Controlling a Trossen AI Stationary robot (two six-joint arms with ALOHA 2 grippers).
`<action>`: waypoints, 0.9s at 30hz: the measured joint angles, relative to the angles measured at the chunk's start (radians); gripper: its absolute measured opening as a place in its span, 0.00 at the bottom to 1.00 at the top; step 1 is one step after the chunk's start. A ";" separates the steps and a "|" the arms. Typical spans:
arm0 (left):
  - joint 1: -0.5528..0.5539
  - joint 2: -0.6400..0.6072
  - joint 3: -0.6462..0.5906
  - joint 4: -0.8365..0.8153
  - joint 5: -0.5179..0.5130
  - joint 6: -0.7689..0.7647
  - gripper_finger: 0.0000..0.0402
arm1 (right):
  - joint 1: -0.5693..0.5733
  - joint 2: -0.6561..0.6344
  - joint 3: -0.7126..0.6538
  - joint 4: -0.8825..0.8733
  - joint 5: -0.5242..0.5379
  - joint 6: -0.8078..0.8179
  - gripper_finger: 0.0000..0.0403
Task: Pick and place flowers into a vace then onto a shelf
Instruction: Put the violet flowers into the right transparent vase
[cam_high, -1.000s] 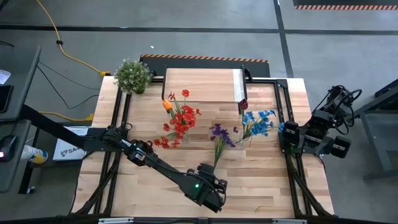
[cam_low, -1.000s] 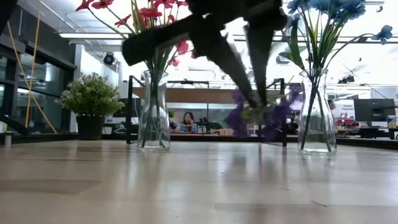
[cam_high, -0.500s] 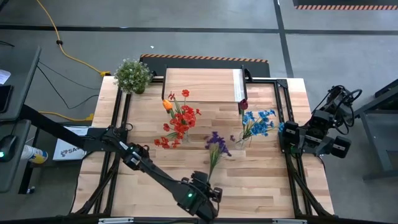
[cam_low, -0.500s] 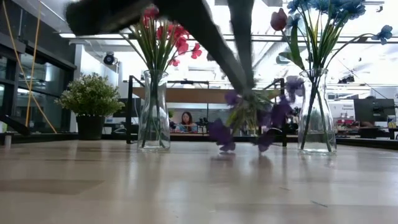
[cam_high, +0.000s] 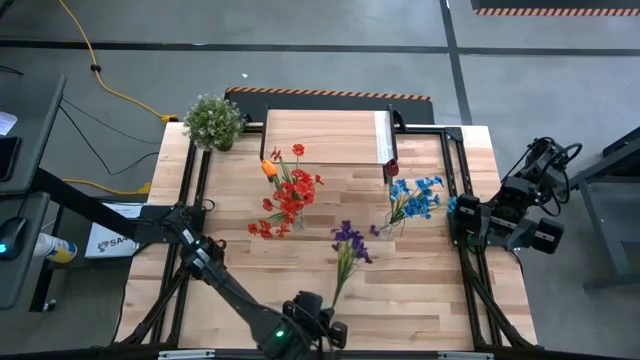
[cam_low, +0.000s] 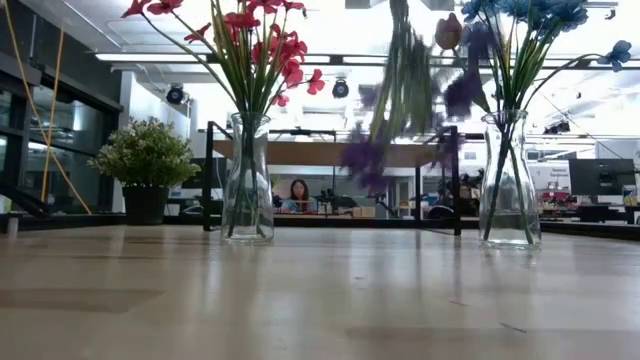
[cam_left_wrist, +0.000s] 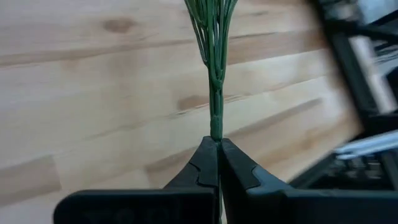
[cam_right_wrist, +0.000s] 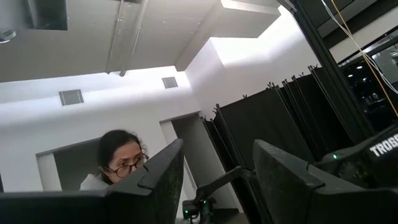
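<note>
Left gripper (cam_left_wrist: 217, 146) at the near edge of the counter (cam_high: 420, 290), jaws closed on the foot of the purple bunch's (cam_high: 348, 238) green stem. In the low view the bunch hangs in the air, blooms blurred, between the two glass vases.

Left-hand vase (cam_low: 248, 180) holds the red flowers (cam_high: 290, 195); right-hand vase (cam_low: 508, 182) holds the blue bunch (cam_high: 415, 197).

Right gripper (cam_right_wrist: 214, 180) parked off the right edge of the counter, pointing up at the ceiling, jaws apart and empty.

Step in hand, as judged: carry the purple bunch to a vase.

- Grip is at the very stem end, so the head will likely swing; move slowly.
- Bring the stem upright, foot down, centred over a vase mouth, before lowering.
- Avoid brushing the stems already standing; either vase could tip.

Shelf (cam_high: 325, 135) at the far side bears no vase yet.
</note>
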 joint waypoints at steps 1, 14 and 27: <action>-0.008 -0.009 0.000 0.006 -0.024 0.000 0.08 | 0.000 0.000 0.000 0.000 0.003 0.000 0.46; -0.083 -0.085 0.000 0.179 -0.210 0.132 0.08 | 0.000 0.000 0.000 0.142 0.006 -0.099 0.46; -0.149 -0.172 0.000 0.352 -0.534 0.446 0.08 | 0.000 0.008 0.000 0.141 0.012 -0.151 0.46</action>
